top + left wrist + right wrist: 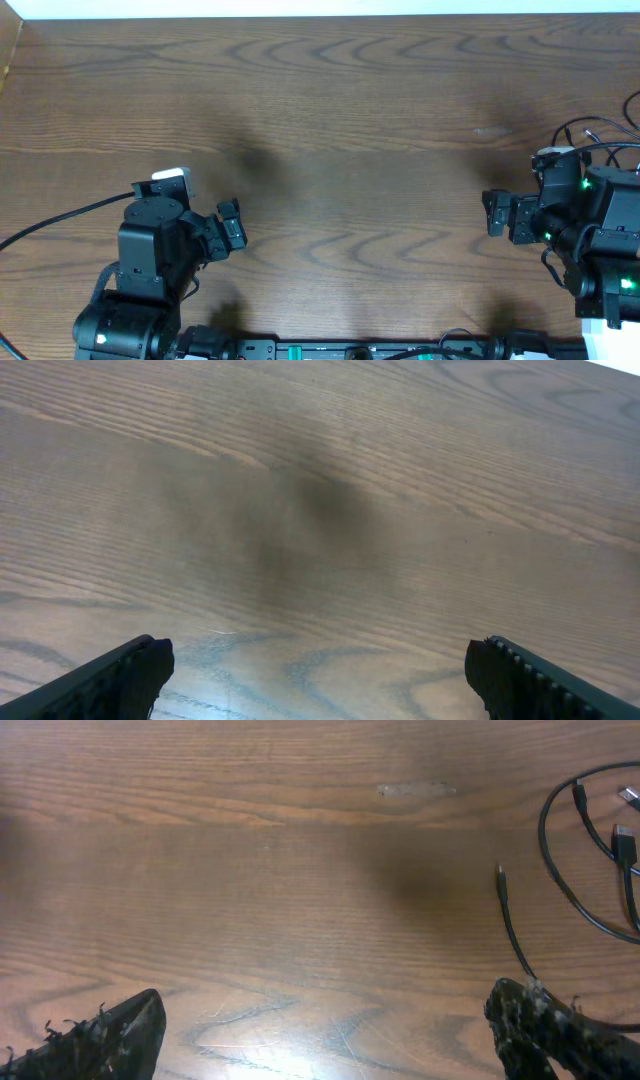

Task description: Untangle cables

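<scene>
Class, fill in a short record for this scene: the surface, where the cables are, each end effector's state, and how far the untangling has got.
Surface: brown wood-grain table
Cables: thin black cords, looped at the table's right edge
Left end effector: open, holding nothing, over bare wood
Right end effector: open, holding nothing, cables just to its right
Progress: no cable gripped yet

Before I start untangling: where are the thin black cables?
Right wrist view: thin black cables lie on the wooden table, just right of the right gripper.
</scene>
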Tool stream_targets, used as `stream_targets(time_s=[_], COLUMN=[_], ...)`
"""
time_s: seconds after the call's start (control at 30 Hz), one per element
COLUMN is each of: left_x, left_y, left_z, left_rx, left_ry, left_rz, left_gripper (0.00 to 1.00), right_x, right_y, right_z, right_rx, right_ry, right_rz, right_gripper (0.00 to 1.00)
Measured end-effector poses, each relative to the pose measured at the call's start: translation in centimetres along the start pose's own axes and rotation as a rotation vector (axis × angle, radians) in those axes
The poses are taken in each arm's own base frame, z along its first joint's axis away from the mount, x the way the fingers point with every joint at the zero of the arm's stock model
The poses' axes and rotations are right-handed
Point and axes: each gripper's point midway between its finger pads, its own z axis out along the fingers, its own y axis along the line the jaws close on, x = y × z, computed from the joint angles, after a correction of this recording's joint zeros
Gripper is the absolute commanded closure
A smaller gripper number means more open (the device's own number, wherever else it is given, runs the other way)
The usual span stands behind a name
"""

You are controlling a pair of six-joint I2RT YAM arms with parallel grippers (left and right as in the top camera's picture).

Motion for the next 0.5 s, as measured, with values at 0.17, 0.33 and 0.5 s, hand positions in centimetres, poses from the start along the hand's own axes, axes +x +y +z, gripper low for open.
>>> stream_targets(time_s=[0.17, 0.33, 0.5], left_x=[0.0, 0.0, 0.1], left_y=[0.0, 0.0, 0.0], left_z=[0.0, 0.0, 0.0], left_rx=[0.000, -0.001, -0.001], left_ry=[0.000, 0.001, 0.002], left_rz=[0.000, 0.000, 0.000], left_gripper=[0.01, 0.01, 0.01], right_x=[0.1, -4.0, -4.8], right_y=[-0.2, 0.9, 3.5], right_z=[-0.3, -3.9, -4.7], right_rx=[0.016, 0.025, -0.049], right_ry=[-0.008, -0.371, -0.720], right_rz=[-0.003, -0.102, -0.213], right_gripper=[0.01, 0.01, 0.01])
